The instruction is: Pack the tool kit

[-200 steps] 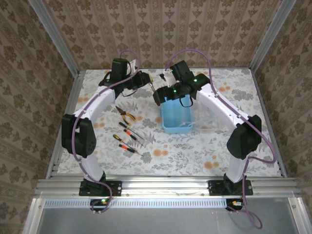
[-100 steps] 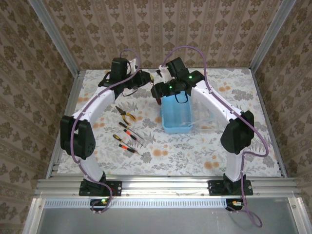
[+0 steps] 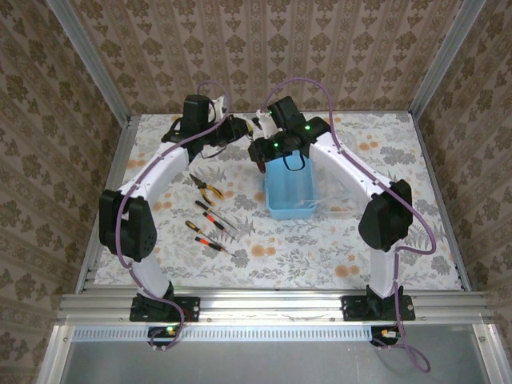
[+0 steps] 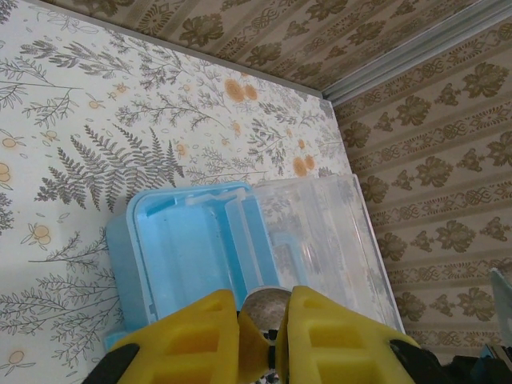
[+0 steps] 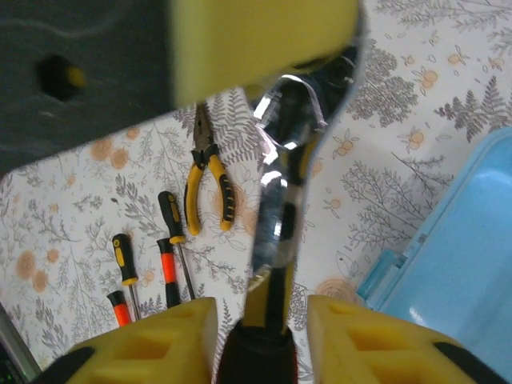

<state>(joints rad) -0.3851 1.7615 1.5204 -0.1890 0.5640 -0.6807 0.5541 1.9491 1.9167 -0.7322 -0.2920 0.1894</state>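
Note:
The light-blue case (image 3: 290,189) lies open mid-table, also seen below my left gripper (image 4: 264,310) as the case (image 4: 180,248). My left gripper (image 3: 243,128) is shut on the shiny metal head of a small hammer-like tool (image 4: 268,304). In the right wrist view that tool (image 5: 284,160) hangs from the left gripper's yellow finger (image 5: 264,40), and its black handle sits between the fingers of my right gripper (image 5: 260,320), with a gap showing on each side. The pliers (image 5: 208,172) and several screwdrivers (image 5: 170,224) lie on the cloth left of the case.
The clear lid (image 4: 328,240) lies flat beside the case (image 5: 460,264), toward the right wall. Pliers (image 3: 206,188) and screwdrivers (image 3: 211,228) take up the cloth left of centre. Patterned walls and metal rails (image 3: 112,160) enclose the table.
My right gripper moved left and back to the left gripper, and its jaws have narrowed around the tool's handle. The left arm stayed put, still shut.

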